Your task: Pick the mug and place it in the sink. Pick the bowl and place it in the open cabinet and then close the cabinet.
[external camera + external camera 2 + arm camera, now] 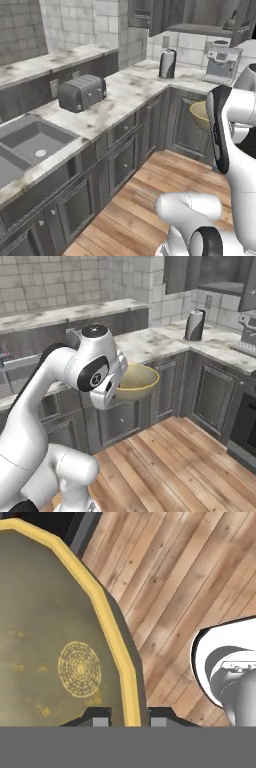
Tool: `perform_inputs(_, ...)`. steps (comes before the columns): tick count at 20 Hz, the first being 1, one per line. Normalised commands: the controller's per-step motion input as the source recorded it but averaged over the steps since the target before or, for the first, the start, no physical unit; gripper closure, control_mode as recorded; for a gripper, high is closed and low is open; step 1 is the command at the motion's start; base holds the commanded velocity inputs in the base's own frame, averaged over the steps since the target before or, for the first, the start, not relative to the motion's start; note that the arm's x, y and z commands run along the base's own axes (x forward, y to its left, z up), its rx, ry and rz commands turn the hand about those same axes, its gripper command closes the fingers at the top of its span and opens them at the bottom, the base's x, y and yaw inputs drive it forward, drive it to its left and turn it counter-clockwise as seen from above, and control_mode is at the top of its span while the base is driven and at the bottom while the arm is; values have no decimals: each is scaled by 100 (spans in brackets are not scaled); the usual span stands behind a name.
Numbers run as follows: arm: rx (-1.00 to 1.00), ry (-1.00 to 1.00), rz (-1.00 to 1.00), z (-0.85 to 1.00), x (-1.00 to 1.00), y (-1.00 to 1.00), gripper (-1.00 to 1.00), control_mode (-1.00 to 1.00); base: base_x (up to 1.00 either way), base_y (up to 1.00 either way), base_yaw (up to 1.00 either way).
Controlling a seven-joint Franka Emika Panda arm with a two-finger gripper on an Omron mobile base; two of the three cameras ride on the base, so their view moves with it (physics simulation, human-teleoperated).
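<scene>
Gripper [129,718] at the bottom of the hand view pinches the rim of the bowl [55,642]: one small dark fingertip sits inside the yellow edge, the other outside it. That bowl covers the left half of that frame, a wide round shape with a bright yellow rim, a dull olive inside mottled with yellow specks, and a ring pattern of fine circles at its centre.

In the right base view the bowl [136,382] hangs mid-frame, smooth and yellowish-tan, held up in the air in front of the dark panelled base cabinets [210,391] and above the plank wood floor [170,466]. In the left base view only a slice of the bowl [200,114] shows at the right, beside the arm's dark joint.

At the lower left of the left base view lies the sink [30,142], a matte grey rectangular basin with a pale round drain, set into the mottled marble-like counter [125,95]. A boxy ribbed grey toaster [81,92] stands on that counter, and a dark cylindrical holder [167,64] stands upright further back. The open wall cabinet [200,20], dark grey with a flat grey shelf, fills the upper right.
</scene>
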Motion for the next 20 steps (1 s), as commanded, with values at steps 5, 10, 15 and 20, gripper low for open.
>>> perform_inputs(5, 0, 0, 0, 0, 0, 0, 100, 100, 28, 2, -44)
perform_inputs(10, 0, 0, 0, 0, 0, 0, 100, 100, 37, 54, -38)
perform_inputs(15, 0, 0, 0, 0, 0, 0, 100, 100, 59, 27, -15)
perform_inputs(20, 0, 0, 0, 0, 0, 0, 100, 100, 91, 11, -10)
